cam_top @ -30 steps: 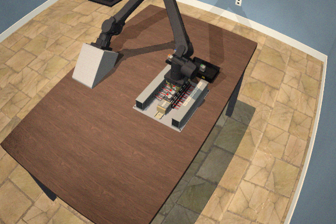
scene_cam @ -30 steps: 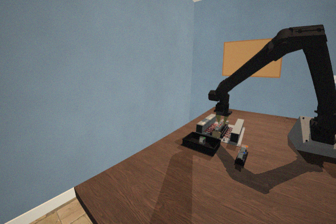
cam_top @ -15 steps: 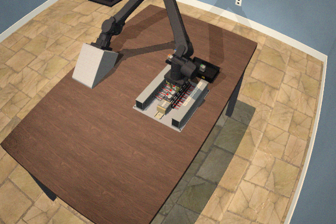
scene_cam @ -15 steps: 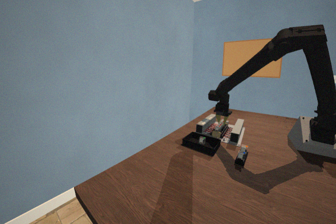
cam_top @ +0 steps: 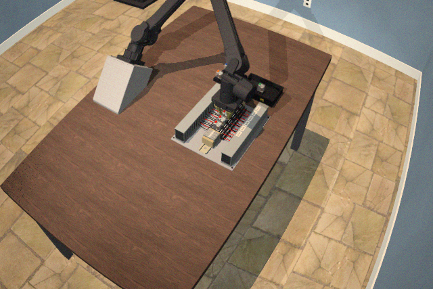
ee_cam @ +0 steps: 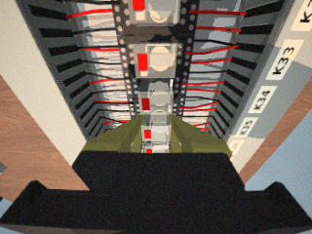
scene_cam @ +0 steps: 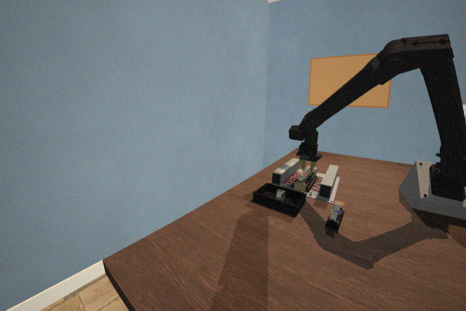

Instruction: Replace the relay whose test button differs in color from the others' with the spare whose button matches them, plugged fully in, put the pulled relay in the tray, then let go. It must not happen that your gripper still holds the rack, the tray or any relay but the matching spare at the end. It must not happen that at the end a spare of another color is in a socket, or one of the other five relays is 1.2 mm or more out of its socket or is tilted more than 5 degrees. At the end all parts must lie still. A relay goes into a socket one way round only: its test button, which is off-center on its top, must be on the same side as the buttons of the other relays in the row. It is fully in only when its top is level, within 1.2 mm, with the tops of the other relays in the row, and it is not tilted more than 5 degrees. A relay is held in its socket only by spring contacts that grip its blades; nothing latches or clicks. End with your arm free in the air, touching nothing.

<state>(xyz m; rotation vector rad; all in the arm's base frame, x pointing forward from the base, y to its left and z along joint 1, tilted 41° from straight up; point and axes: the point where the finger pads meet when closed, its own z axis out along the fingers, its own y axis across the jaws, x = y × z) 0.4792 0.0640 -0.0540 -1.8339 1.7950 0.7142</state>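
Observation:
My gripper (cam_top: 222,112) (scene_cam: 307,169) (ee_cam: 156,116) points down over the relay row, its fingers shut on a red-button relay (ee_cam: 158,134) in that row. The fingers hide much of it, and I cannot tell whether its top is level with the others. Neighboring relays (ee_cam: 159,58) (cam_top: 217,124) also have red buttons, all on the left side in the wrist view. A green-button relay (cam_top: 261,86) (scene_cam: 280,194) stands in the black tray (scene_cam: 274,207). Spares with orange and blue buttons stand in a small black holder (scene_cam: 333,223), partly hidden in the top view behind the arm.
Grey wire ducts (cam_top: 197,111) (cam_top: 244,139) run along both sides of the row, with red and black wires between. A beige end block (cam_top: 208,139) closes the near end of the row. Labels (ee_cam: 262,99) sit on the right duct. The wedge-shaped arm base (cam_top: 115,84) stands at the left.

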